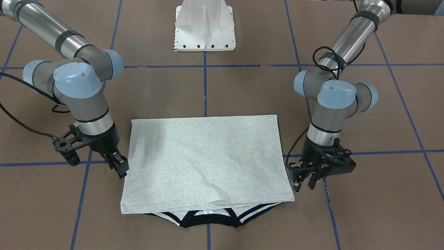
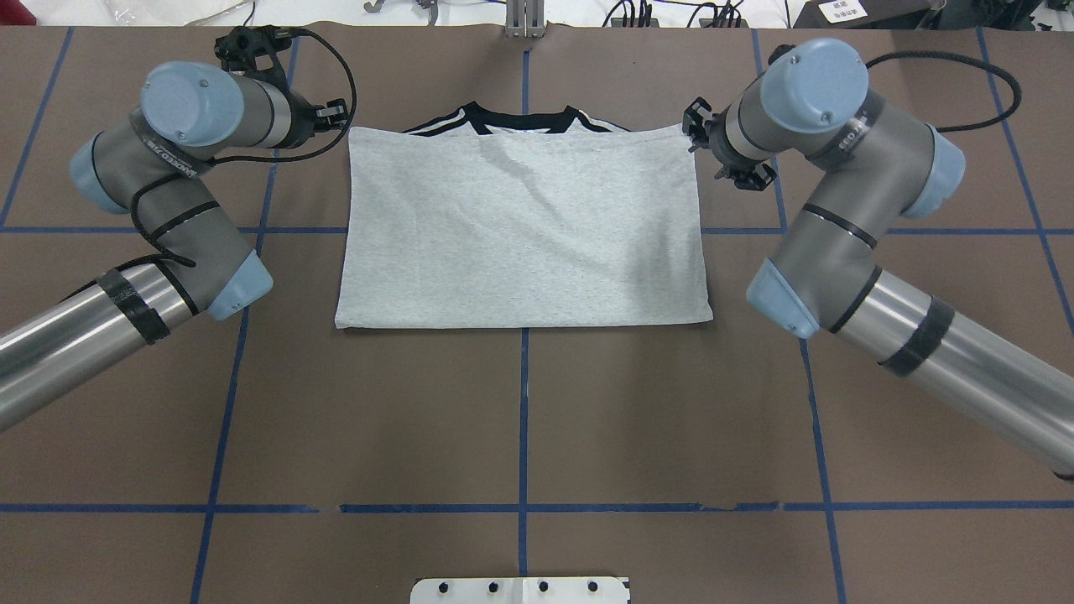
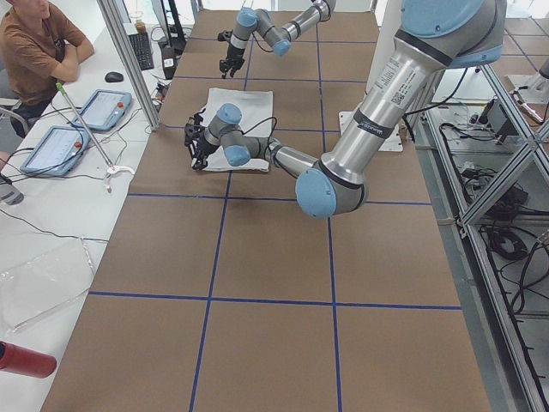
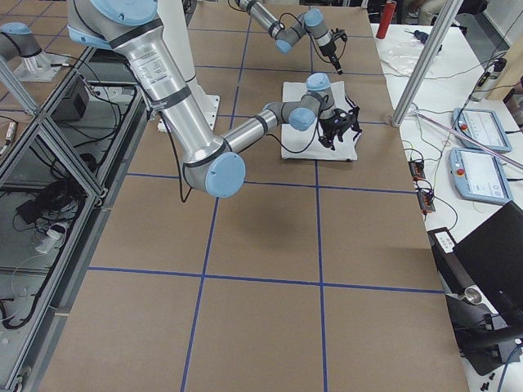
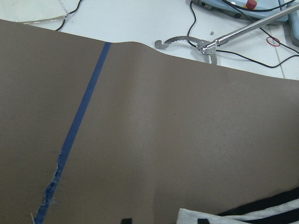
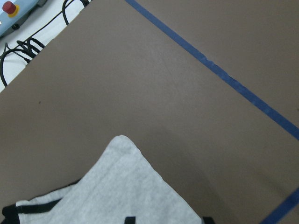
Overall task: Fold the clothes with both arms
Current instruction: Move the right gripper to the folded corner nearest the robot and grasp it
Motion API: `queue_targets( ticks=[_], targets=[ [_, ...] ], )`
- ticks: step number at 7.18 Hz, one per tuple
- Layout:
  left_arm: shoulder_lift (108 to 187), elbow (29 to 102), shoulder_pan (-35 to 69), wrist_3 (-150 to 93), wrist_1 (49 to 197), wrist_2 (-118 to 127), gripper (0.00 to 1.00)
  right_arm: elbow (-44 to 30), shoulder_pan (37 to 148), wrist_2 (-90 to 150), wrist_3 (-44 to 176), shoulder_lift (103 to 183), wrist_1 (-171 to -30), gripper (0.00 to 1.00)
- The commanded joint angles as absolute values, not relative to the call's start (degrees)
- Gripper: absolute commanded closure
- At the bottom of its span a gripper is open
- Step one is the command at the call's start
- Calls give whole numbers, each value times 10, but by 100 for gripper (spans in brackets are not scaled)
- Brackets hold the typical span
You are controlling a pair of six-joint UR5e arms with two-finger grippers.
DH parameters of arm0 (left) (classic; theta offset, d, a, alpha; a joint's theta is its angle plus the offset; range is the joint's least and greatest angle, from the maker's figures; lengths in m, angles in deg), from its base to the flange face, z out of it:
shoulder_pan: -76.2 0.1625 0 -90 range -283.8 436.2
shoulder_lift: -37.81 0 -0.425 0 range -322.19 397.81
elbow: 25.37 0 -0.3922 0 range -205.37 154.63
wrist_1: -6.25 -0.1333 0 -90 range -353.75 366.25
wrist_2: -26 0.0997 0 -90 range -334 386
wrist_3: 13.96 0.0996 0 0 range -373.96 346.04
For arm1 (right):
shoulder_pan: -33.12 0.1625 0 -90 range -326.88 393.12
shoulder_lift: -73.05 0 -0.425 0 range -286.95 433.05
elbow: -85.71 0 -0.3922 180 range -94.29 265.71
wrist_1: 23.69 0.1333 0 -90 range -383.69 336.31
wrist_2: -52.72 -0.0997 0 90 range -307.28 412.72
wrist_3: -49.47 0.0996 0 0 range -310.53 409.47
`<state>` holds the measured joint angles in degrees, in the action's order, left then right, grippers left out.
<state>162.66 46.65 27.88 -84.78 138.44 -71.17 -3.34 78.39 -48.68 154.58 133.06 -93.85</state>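
Note:
The grey T-shirt lies flat on the brown table, folded in half into a rectangle. Its black neckband and shoulder stripes peek out at the edge far from the robot; the print is hidden. It also shows in the overhead view. My left gripper hangs open and empty just beside the shirt's collar-end corner, which shows in the left wrist view. My right gripper is open at the opposite side edge, and its wrist view shows the grey corner below it.
The white pedestal stands on the robot's side of the table. Blue tape lines cross the brown cover. Beyond the far edge a white bench holds tablets, cables and a metal reacher tool; a person sits there.

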Motion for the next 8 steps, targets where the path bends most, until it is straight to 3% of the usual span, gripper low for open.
queue_targets(
  ticks=[1, 2, 8],
  targets=[
    [1622, 485, 273, -847, 1384, -738, 43, -147, 718, -486, 1627, 1417, -938, 32],
    [1622, 486, 273, -848, 1383, -738, 42, -177, 688, -484, 1646, 1453, -938, 29],
    [1621, 486, 273, -848, 1383, -735, 42, -152, 653, -476, 1680, 1464, -932, 28]
  ],
)
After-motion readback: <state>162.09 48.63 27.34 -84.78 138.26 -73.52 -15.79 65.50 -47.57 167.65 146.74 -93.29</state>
